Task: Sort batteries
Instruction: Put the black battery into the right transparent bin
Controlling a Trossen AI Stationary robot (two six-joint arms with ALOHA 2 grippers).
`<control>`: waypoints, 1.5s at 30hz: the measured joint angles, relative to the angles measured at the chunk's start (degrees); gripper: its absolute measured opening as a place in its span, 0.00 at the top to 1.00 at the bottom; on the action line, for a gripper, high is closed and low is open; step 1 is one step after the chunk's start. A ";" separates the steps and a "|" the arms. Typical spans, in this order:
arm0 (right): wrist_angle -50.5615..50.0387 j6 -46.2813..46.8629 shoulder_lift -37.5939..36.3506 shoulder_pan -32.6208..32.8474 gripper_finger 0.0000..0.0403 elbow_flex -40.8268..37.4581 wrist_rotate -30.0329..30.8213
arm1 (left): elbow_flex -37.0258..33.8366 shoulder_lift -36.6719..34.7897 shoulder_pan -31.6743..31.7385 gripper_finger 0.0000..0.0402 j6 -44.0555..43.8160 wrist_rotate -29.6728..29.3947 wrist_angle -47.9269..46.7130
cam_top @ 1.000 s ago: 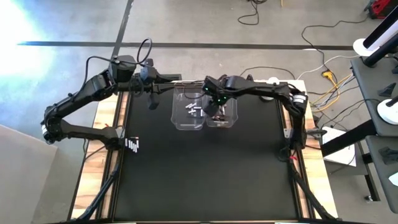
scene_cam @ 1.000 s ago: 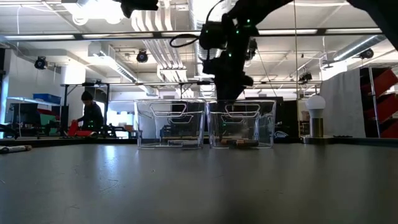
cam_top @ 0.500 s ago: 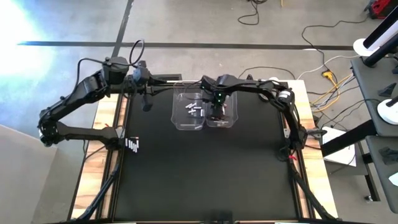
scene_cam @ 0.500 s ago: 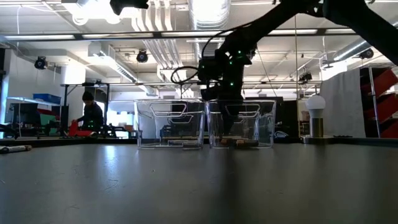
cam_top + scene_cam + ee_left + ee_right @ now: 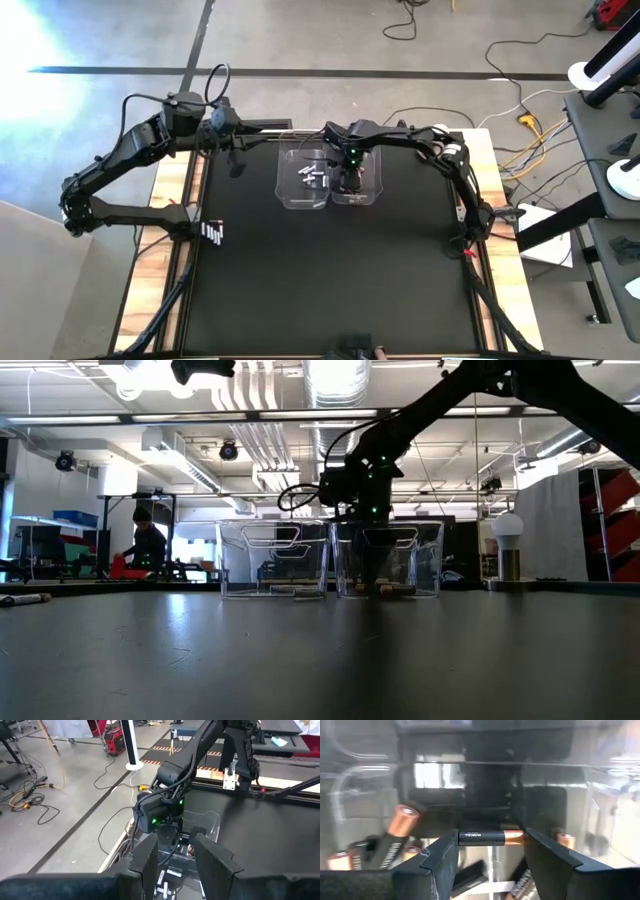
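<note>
Two clear bins stand side by side at the table's far middle. The left bin (image 5: pixel 303 178) holds silvery batteries (image 5: pixel 310 176). The right bin (image 5: pixel 372 180) holds dark batteries with copper ends (image 5: pixel 395 832). My right gripper (image 5: pixel 349 183) reaches down inside the right bin (image 5: pixel 425 560), shut on one dark battery (image 5: pixel 490 837) above the loose ones. My left gripper (image 5: pixel 236 165) hangs raised over the table's far left, open and with nothing between its fingers (image 5: pixel 176 860). My right gripper pinches the dark battery by its two ends, the black end (image 5: pixel 462 837) at one fingertip and the copper end (image 5: pixel 519 837) at the other, so the battery spans the gap lengthwise. The fingers point steeply down into the bin. The battery sits level, clear of the batteries below it.
A short row of small cells (image 5: pixel 213 233) stands at the mat's left edge. A round white-topped lamp-like object (image 5: pixel 510 545) shows beyond the table's right side. Cables lie on the floor behind the table; the mat's near half lies bare.
My right gripper has sunk from above the right bin's rim down into the bin, rolling its wrist as it went. My left gripper has drawn a little toward the table's left edge.
</note>
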 joint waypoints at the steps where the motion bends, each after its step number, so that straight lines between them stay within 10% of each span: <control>1: 0.08 -0.02 0.03 0.12 0.48 0.00 1.29 | 0.01 -0.28 -0.03 0.73 -0.19 0.00 0.01; 16: -2.09 9.44 -13.73 3.55 0.25 3.16 6.27 | -0.04 -1.91 -0.03 0.73 -2.75 -0.35 -0.67; 31: 9.38 36.27 -31.24 24.19 0.29 -0.86 19.31 | -0.11 -1.19 -6.52 0.73 -3.78 -0.33 -1.96; 45: 18.99 17.97 -33.28 26.30 0.26 2.77 35.10 | -4.74 0.15 -11.62 0.73 -32.04 -0.28 -25.04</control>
